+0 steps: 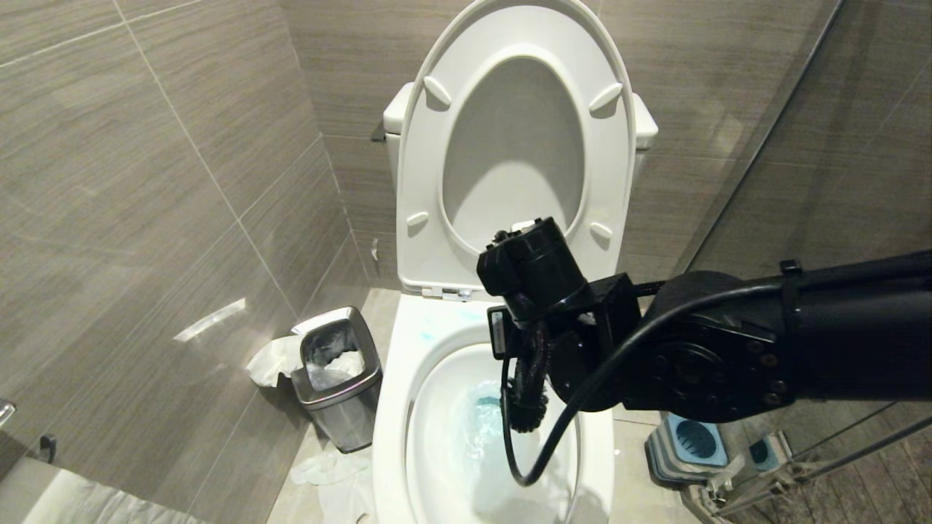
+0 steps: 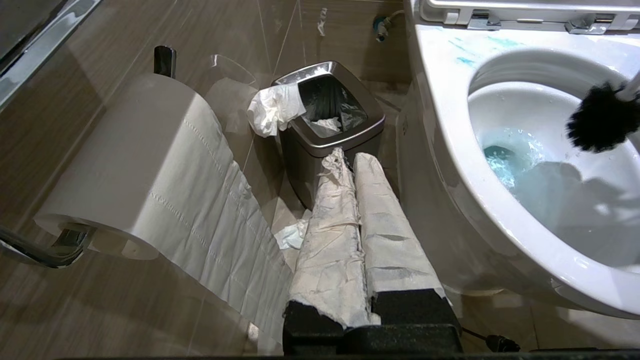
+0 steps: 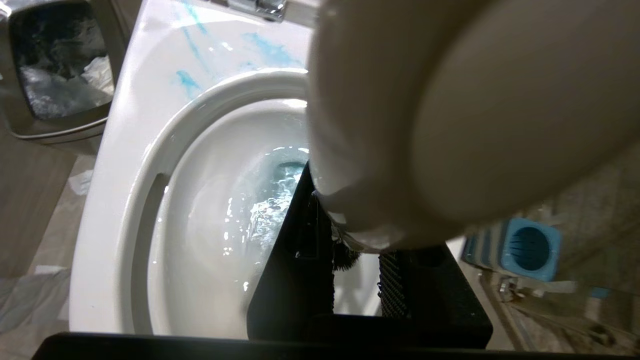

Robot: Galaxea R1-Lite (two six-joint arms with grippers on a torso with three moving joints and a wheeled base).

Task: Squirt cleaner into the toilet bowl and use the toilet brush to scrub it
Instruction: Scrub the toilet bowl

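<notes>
I can't read any words, numbers or signs here. The toilet bowl (image 1: 397, 407), the steel bin (image 1: 338, 378) at the lower left and the blue holder (image 1: 695, 440) at the lower right are all plain.

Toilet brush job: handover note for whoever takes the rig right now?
Right claw: shut on the toilet brush, handle end filling the right wrist view, bristle head hanging inside the toilet bowl above the water.
Left claw: shut, empty, parked low beside the bowl, pointing at the steel waste bin.
Done: cleaner is in; turquoise streaks on the rim, tinted water in the basin.
Left: scrubbing may still be under way; can't tell how much is covered. Then return the brush to its blue-topped holder on the floor to the robot's right.
</notes>
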